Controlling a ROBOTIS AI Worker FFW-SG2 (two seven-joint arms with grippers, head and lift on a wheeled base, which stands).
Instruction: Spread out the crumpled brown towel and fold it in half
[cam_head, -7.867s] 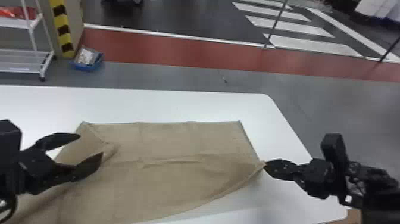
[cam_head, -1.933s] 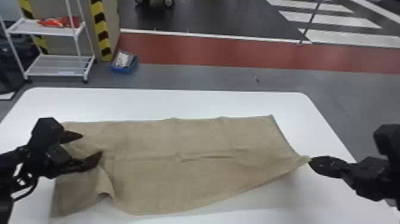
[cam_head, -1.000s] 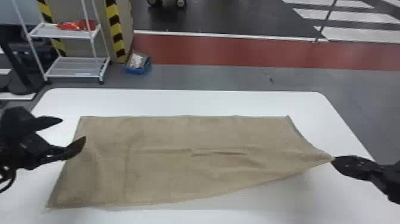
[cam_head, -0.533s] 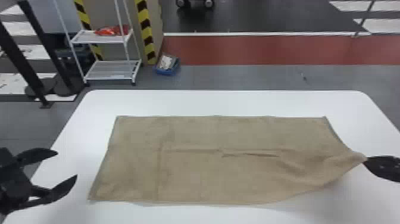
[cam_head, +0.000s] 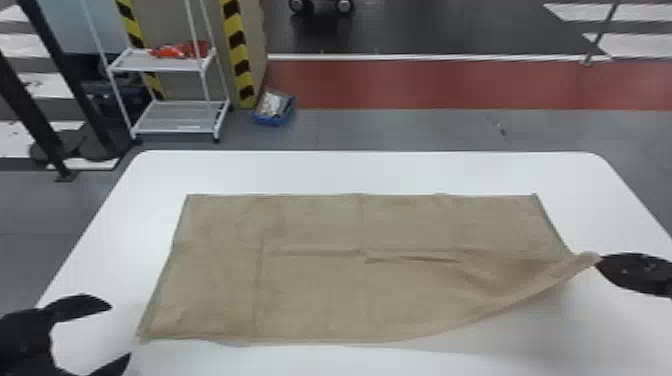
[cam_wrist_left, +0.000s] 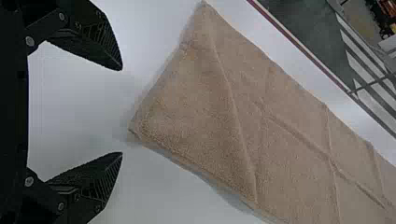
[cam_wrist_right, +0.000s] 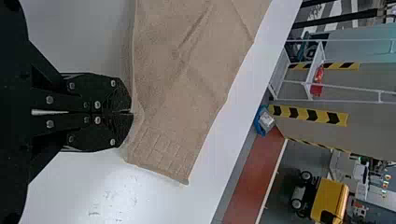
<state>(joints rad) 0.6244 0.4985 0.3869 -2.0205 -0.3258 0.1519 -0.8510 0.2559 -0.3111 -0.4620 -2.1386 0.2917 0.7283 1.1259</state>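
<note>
Now that the bunching has gone, the white table (cam_head: 360, 172) carries a brown towel (cam_head: 320, 300) almost fully spread.
Its left end lies flat, while the near right corner (cam_head: 582, 261) is drawn out and probably needs settling before the work is square. The right gripper (cam_wrist_right: 131, 112) is clamped on the towel there; the left gripper (cam_wrist_left: 122, 110), fingers wide apart, has let go and touches nothing.

this looks like a workshop or robot lab in a large hall. the grey floor (cam_head: 400, 134) has a painted red lane (cam_head: 450, 85) and white stripes (cam_head: 637, 46). yellow-and-black warning tape (cam_head: 237, 50) runs up a panel beside a plain metal rack (cam_head: 175, 120), and a yellow wheeled machine (cam_wrist_right: 329, 198) stands on the dark flooring.
</note>
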